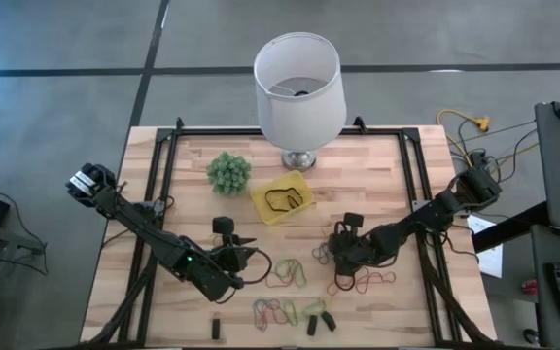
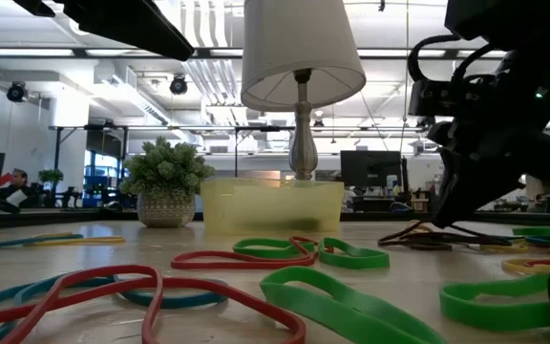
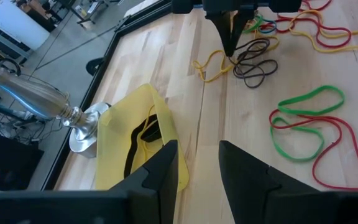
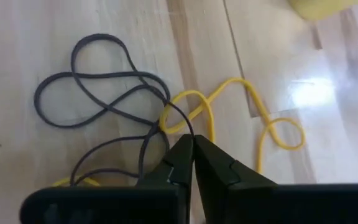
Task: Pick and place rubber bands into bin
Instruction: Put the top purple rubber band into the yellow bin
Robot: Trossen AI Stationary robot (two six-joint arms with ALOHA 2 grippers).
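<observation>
Two bands tangled under right gripper (image 4: 191, 146): black band (image 4: 98, 93) crossing yellow band (image 4: 241, 118) on table (image 1: 377, 165). Fingers pressed together at crossing; catch on either band unclear. Lift slow, check single band comes free before carrying. Left gripper (image 3: 197, 155) apart, empty, hovering near bin (image 1: 282, 199). Bin holds at least one dark band; other rubber bands (image 1: 290, 274) loose on table.

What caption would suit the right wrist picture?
Right gripper shut on the table where a yellow rubber band crosses a black rubber band.
</observation>
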